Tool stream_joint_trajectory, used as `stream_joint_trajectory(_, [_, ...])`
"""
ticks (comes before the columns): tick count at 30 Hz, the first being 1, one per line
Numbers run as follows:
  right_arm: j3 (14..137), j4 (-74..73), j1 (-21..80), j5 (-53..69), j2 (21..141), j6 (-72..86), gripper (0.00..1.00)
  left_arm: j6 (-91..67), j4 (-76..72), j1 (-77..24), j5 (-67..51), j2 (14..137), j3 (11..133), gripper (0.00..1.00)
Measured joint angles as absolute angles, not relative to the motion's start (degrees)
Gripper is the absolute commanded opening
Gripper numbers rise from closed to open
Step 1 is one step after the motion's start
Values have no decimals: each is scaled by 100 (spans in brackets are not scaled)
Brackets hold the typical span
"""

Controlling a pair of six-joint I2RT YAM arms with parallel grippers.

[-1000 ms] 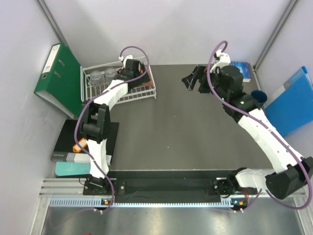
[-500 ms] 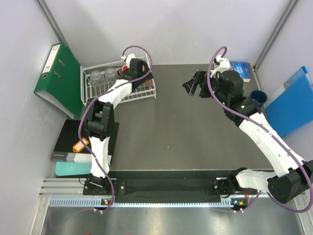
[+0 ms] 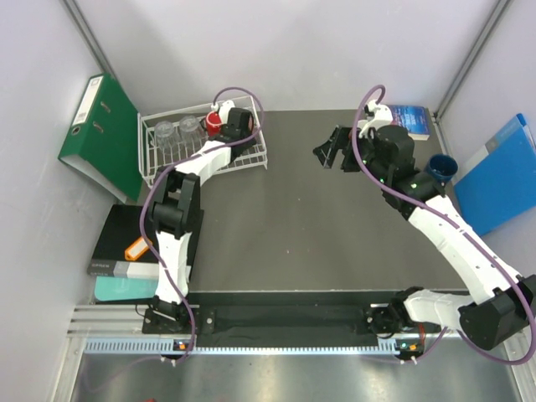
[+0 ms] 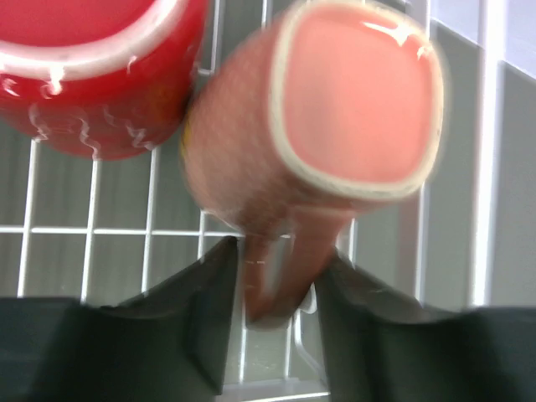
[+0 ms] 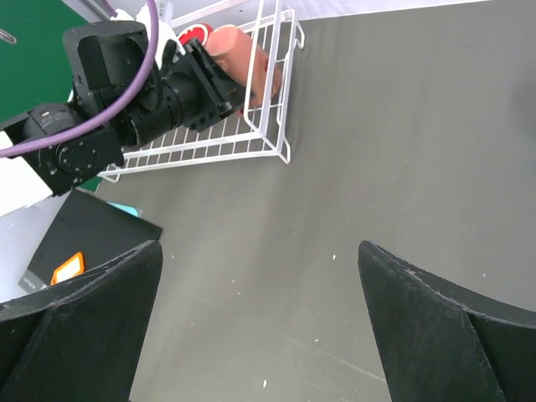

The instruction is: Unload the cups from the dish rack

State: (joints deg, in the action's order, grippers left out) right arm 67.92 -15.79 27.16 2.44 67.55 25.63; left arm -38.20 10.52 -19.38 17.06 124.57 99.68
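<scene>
1. The left gripper (image 4: 279,264) has slid a little to the right over the dish rack (image 3: 251,163) since a second ago. This uncovers the red mug (image 3: 214,124), which it hid before. Its two fingers (image 4: 201,327) are clamped on the handle of the orange mug (image 4: 335,126).
2. The right gripper (image 5: 260,251) hangs over the far middle of the table (image 3: 285,243) with its jaws wide apart and nothing between them. It has drifted slightly nearer. The dark blue mug (image 3: 441,165), partly behind that arm earlier, now shows in full.
3. The orange mug is salmon-toned and speckled, with a pale foot ring. Its base is turned towards the left wrist camera and its handle points back between the fingers. It sits at the right end of the rack, just beside the glossy red mug on its left.
4. Two clear tumblers (image 3: 176,129) stand at the rack's left end.
5. The rack is white wire and sits at the far left of the table, next to a green binder (image 3: 100,134). The dark blue mug stands outside it, at the table's right edge.
</scene>
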Motion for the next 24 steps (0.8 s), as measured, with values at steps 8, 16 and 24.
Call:
stream_joint_trajectory(8, [6785, -1568, 2716, 242, 6755, 2556, 99, -3778, 814, -1933, 1568, 12331, 9697, 0])
stream_joint_trajectory(16, [6753, -1522, 2716, 242, 6755, 2571, 100, -3765, 1210, -1929, 1415, 11939, 9345, 0])
stream_joint_trajectory(24, [6709, -1446, 2716, 220, 6853, 2681, 100, -3618, 1822, -1929, 1035, 11622, 9354, 0])
